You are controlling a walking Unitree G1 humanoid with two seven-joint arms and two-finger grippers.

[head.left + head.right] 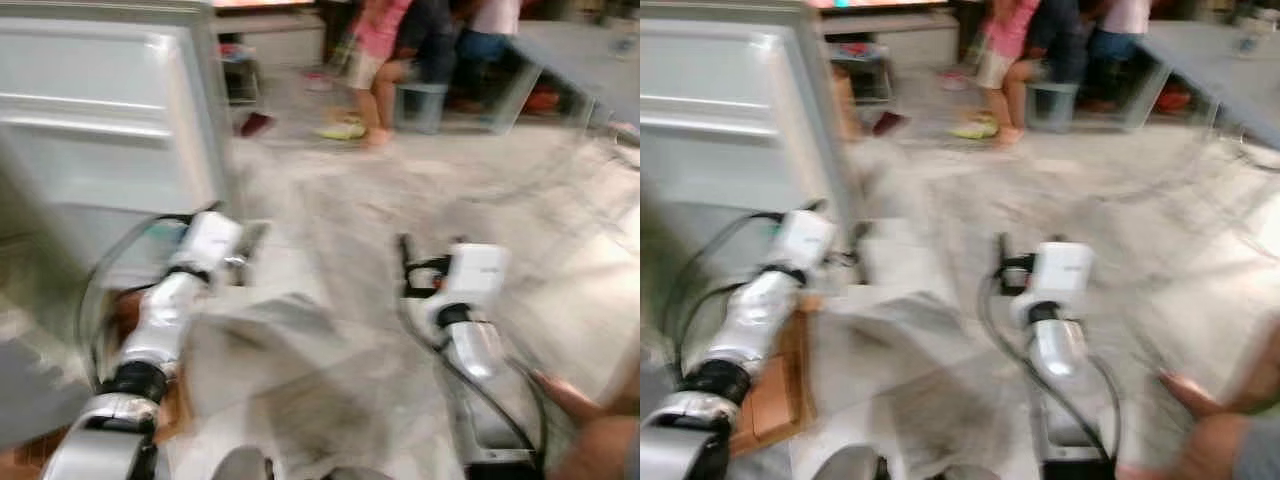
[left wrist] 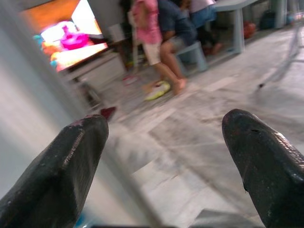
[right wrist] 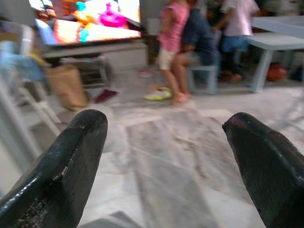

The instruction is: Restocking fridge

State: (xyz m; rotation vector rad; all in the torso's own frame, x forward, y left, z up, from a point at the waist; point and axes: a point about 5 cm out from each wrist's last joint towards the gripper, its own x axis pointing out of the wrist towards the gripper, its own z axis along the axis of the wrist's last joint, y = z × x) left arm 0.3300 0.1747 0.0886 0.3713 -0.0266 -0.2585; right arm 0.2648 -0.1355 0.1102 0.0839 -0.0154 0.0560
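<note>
The whole scene is smearing with blur. The floor (image 1: 380, 200) is pale grey marbled stone, running back toward the far end of the room. On the robot's left the white fridge (image 1: 100, 110) is standing tall, its moulded panel facing us and its edge just beside the left arm. The left gripper (image 2: 164, 156) is reaching forward near that fridge edge with its fingers (image 2: 61, 175) spread wide and nothing between them. The right gripper (image 3: 166, 156) is hanging out over bare floor, well apart from the fridge, its fingers (image 3: 266, 161) also spread wide and empty.

At the far end people (image 1: 400, 40) are gathering around a small stool (image 1: 420, 105), one standing in a pink top (image 3: 172, 23), another sitting in dark blue. A grey table (image 1: 580, 55) is standing beside them on the right. A bright television screen (image 3: 90, 19) is glowing with pink and orange colours above a low white cabinet (image 3: 95, 54). A brown paper bag (image 3: 66, 85) is leaning near the cabinet, and a yellow-green slipper (image 3: 159, 95) and a dark red one (image 3: 104, 96) are lying on the floor.

A person's hand (image 1: 1200, 420) is showing at the lower right, close to the right arm. Something brown and flat (image 1: 780, 390) is lying under the left arm; I cannot tell what it is.
</note>
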